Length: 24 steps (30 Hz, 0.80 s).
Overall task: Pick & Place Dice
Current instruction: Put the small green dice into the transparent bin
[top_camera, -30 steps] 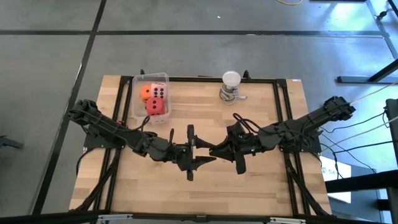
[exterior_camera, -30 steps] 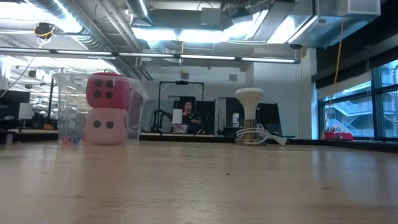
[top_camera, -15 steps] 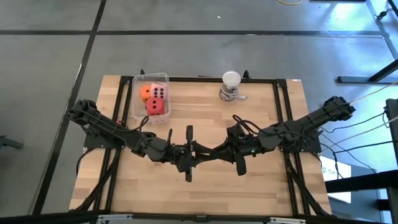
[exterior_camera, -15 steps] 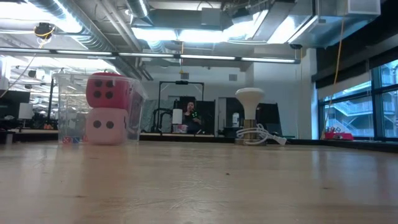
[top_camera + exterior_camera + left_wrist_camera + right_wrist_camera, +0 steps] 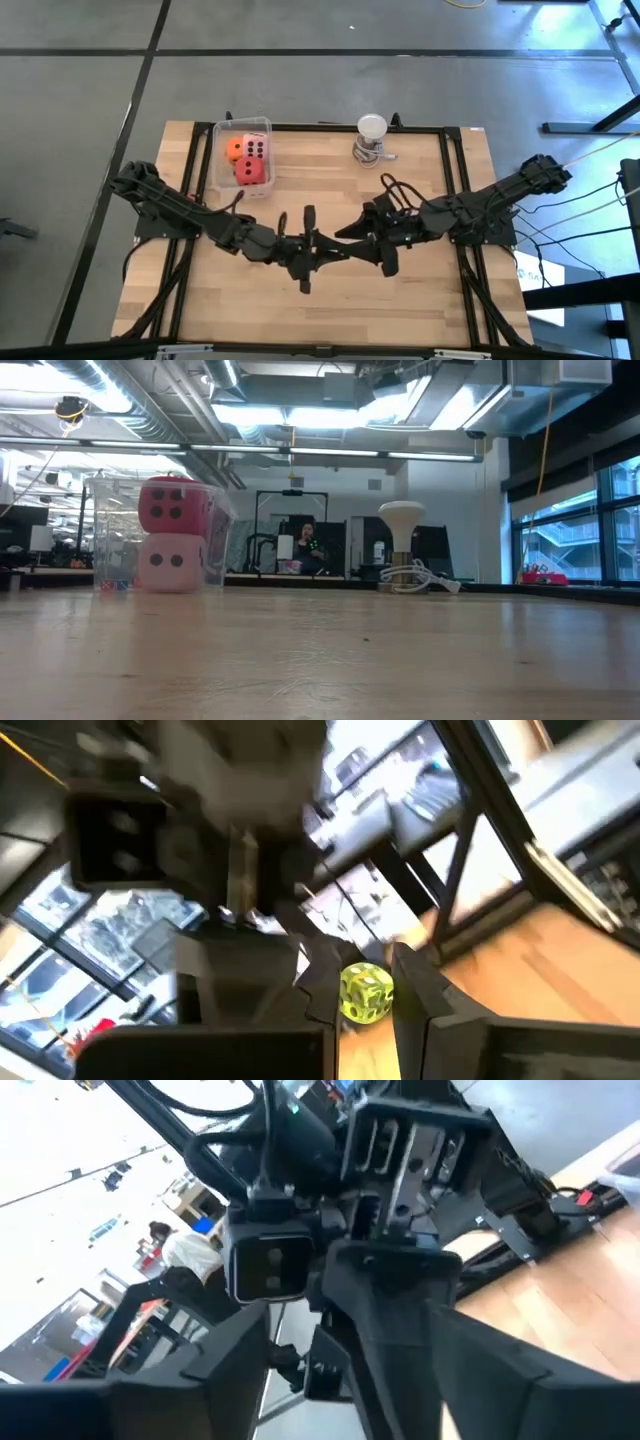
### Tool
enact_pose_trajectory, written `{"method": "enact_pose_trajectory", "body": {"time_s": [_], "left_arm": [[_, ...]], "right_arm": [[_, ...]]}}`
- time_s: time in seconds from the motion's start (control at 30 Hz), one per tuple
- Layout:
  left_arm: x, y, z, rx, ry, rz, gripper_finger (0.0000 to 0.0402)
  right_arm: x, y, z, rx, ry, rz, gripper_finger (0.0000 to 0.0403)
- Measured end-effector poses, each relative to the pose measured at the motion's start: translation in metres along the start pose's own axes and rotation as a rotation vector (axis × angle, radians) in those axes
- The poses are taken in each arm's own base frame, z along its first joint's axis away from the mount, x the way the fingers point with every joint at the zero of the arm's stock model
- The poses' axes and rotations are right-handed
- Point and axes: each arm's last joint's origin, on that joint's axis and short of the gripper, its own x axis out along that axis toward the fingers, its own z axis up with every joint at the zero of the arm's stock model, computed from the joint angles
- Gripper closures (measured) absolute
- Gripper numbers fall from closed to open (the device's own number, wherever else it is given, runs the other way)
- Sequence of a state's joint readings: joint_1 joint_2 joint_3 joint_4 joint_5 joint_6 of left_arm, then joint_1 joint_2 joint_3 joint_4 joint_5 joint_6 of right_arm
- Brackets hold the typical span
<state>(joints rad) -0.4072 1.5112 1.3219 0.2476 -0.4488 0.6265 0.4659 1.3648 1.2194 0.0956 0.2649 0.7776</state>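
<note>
Both arms meet tip to tip in the air above the table's middle. My left gripper point(image 5: 320, 246) point(image 5: 366, 1012) is shut on a small yellow-green die point(image 5: 366, 992). Facing it from the right, my right gripper point(image 5: 341, 244) stands open, its fingers splayed on either side of the left gripper's tip. At the far left stands a clear bin point(image 5: 221, 160) with an orange die point(image 5: 233, 149), a pink die point(image 5: 255, 149) and a red die point(image 5: 250, 171). In the low view the red die point(image 5: 174, 506) rests on a pale pink die point(image 5: 172, 561). My left gripper pinches the small die by two opposite sides point(image 5: 349, 996) between its two fingers. The fingers point(image 5: 415, 995) lie level and come from the table's left. The die is lifted well clear of the table.
A white round-topped object on a metal base point(image 5: 372, 130) point(image 5: 402, 518), with a coiled cord, stands at the far edge near the middle. A black frame point(image 5: 455, 170) runs around the wooden tabletop. A person shows far off in the room point(image 5: 306, 548).
In the high view my left gripper's fingers have shut first, then my right gripper's fingers have spread apart and let go. Both arms have stayed in place above the table's middle. The dice in the bin have not moved.
</note>
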Motion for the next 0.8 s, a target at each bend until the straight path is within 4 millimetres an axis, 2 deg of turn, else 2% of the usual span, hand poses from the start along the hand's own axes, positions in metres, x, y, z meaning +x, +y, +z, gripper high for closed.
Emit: {"method": "enact_pose_trajectory", "body": {"time_s": [0.1, 0.2, 0.37, 0.53, 0.67, 0.8], "left_arm": [[0.0, 0.001, 0.0, -0.001, 0.004, 0.012, 0.0373], [-0.002, 0.004, 0.003, -0.009, -0.001, 0.034, 0.0373], [-0.001, 0.003, 0.001, -0.031, 0.023, 0.058, 0.0374], [-0.004, 0.007, 0.001, -0.182, 0.065, 0.125, 0.0374], [-0.016, 0.018, 0.003, -0.252, 0.116, 0.142, 0.0374], [-0.045, 0.042, 0.003, -0.321, 0.246, 0.264, 0.0374]], "right_arm": [[0.001, 0.0, -0.001, -0.001, 0.009, 0.006, 0.0128], [0.001, 0.001, 0.0, 0.003, 0.004, 0.017, 0.0114], [0.001, 0.0, -0.001, 0.001, 0.002, 0.008, 0.0114], [0.001, -0.001, -0.001, -0.001, 0.0, -0.004, 0.0124], [0.001, -0.001, 0.0, -0.003, -0.007, -0.012, 0.013], [0.001, -0.001, -0.002, -0.003, 0.008, -0.006, 0.0134]]}}
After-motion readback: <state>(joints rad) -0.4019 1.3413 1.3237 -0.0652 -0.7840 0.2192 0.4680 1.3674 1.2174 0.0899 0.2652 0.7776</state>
